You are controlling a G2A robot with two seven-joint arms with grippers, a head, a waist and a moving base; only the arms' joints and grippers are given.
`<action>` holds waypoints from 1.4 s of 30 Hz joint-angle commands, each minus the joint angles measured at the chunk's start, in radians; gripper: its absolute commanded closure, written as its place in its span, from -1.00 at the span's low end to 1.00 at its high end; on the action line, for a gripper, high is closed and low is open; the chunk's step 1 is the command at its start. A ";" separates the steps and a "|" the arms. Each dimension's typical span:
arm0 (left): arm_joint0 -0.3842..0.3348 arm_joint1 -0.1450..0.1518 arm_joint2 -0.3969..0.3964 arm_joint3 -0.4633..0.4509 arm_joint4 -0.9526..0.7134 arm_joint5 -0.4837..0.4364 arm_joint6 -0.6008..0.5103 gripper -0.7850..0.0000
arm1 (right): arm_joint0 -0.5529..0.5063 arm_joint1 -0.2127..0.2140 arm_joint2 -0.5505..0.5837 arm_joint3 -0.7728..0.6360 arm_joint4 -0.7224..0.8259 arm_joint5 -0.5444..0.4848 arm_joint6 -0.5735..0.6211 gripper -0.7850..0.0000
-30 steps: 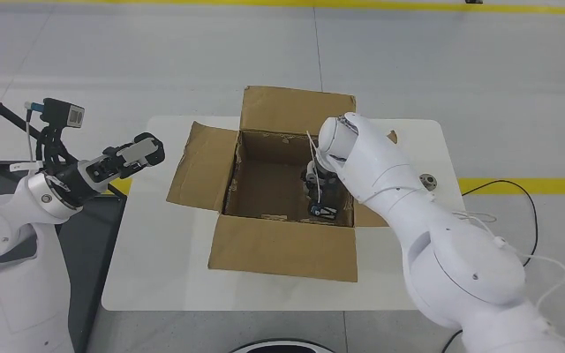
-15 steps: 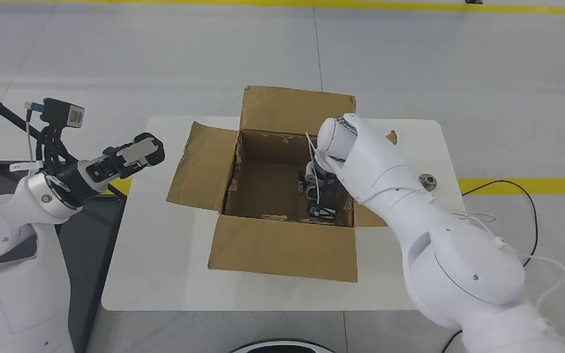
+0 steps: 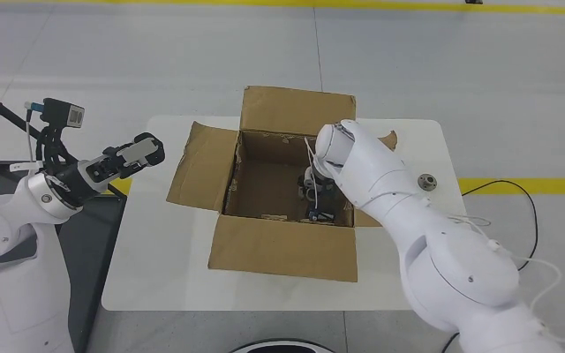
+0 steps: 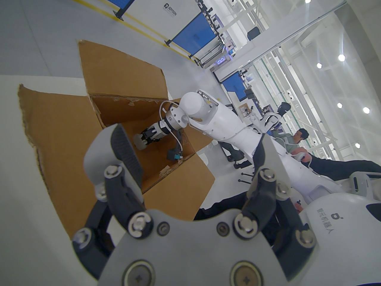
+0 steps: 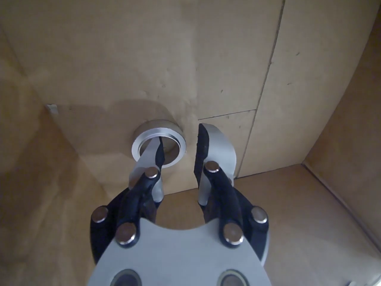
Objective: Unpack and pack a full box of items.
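Metal ring flat on floor of cardboard box, close by wall. Right gripper spread, straddling ring wall: one finger in bore, other outside, not yet pinching. Likely rigid, smooth, slippery; best pinched firmly across wall. Left gripper spread, off table's side.

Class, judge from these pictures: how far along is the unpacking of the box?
Done: one small round part lies on the table beside the box, probably unpacked. In hand: the right gripper is inside the box, fingers open astride the wall of a metal ring, not yet closed. To do: grip and lift it out, set it on the table. The left gripper hangs open.
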 commanded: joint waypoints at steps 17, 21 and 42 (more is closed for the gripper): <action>0.000 0.000 0.000 0.000 0.000 0.000 0.000 -1.00 | 0.001 0.000 0.000 0.005 0.000 -0.004 0.003 1.00; 0.000 0.000 0.000 0.000 0.000 0.000 0.000 -1.00 | 0.010 -0.001 0.000 0.005 0.000 -0.008 0.006 1.00; 0.000 0.000 0.000 0.000 0.000 0.000 0.000 -1.00 | 0.016 0.002 0.000 -0.003 0.000 -0.008 0.009 0.32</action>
